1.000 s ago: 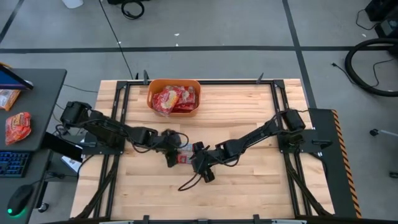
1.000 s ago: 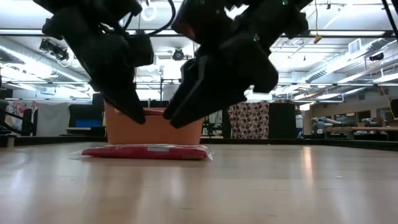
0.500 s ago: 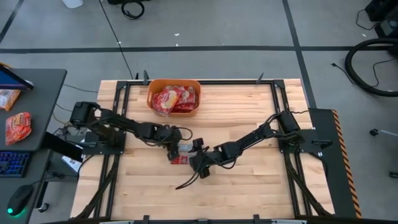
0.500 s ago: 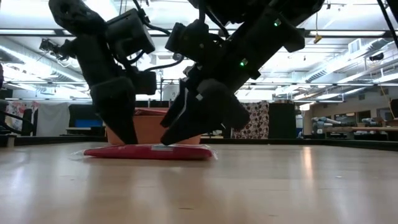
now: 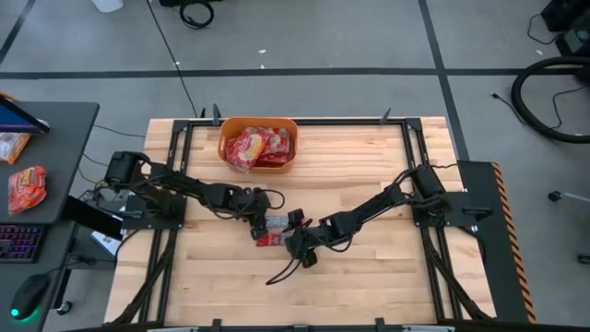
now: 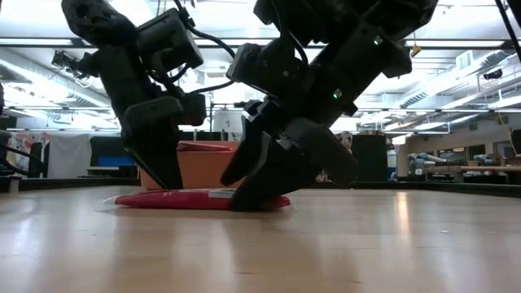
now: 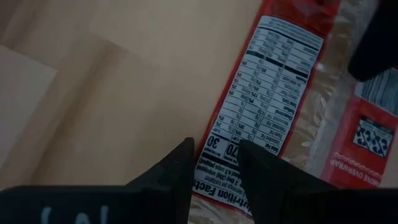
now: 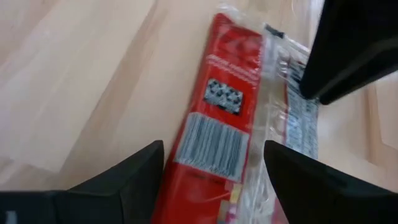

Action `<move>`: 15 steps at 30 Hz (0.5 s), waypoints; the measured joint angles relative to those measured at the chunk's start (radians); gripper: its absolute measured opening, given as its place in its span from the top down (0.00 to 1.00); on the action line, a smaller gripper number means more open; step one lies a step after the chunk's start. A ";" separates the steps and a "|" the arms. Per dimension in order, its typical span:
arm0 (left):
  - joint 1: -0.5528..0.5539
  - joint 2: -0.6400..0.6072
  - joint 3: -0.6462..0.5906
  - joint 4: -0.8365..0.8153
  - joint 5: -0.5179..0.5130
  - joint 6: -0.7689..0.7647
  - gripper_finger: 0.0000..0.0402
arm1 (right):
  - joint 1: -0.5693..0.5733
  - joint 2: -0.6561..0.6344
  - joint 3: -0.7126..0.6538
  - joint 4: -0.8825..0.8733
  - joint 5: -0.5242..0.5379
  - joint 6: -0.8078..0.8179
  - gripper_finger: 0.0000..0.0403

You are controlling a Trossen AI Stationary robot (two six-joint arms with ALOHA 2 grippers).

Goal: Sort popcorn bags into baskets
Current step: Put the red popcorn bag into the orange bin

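Note:
One red popcorn bag [image 5: 272, 234] lies flat on the wood at mid-table, back side up, with the nutrition label [image 7: 267, 93] and barcode [image 8: 214, 146] showing. My left gripper [image 5: 258, 224] stands at the bag's left end, narrowly open and pointing down. My right gripper [image 5: 293, 244] is partly open at the right end, one finger over the bag [image 8: 224, 124] and the other beside it. The orange basket [image 5: 226, 148] sits at the far edge with several red bags inside. My left gripper [image 7: 214, 149] comes from above. One fingertip [image 7: 245, 152] is over the label end of the bag and the other [image 7: 185, 149] is over bare wood beside its edge. In the low view the fingers [image 6: 167, 181] reach down to the bag's left end [image 6: 134, 198]. The bag lies flat. My right gripper [image 8: 214, 155] slants down from the right with one finger over the bag and the other by one long side. In the low view its tips [image 6: 252, 198] are at table level and hide part of the bag, its right end showing past them. Whether they touch the bag cannot be told.
A black cable [image 5: 281, 272] loops in the air from the right gripper. Black frame rails [image 5: 175, 184] run along both table sides. A grey side desk [image 5: 55, 138] on the left carries more packets [image 5: 26, 186] and a keyboard. Bare wood lies to the right and near.
Both grippers have come down onto the bag. The left one dropped to the bag's left end. The right one then lowered until its tips reached table level at the right end. The bag stayed flat on the table.

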 joint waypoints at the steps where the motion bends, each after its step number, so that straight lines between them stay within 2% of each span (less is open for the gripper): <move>1: -0.005 0.000 0.000 0.004 0.000 -0.015 0.68 | 0.000 -0.002 -0.008 0.005 -0.002 0.000 0.30; 5: -0.028 0.001 -0.001 0.011 0.004 -0.039 0.68 | 0.007 -0.006 -0.029 0.008 0.026 -0.007 0.30; 10: -0.064 0.001 -0.001 0.014 0.007 -0.051 0.68 | 0.026 -0.004 -0.025 -0.012 0.203 -0.070 0.30; 15: -0.096 0.001 -0.001 0.023 0.007 -0.047 0.68 | 0.023 -0.001 -0.022 0.001 0.233 -0.146 0.34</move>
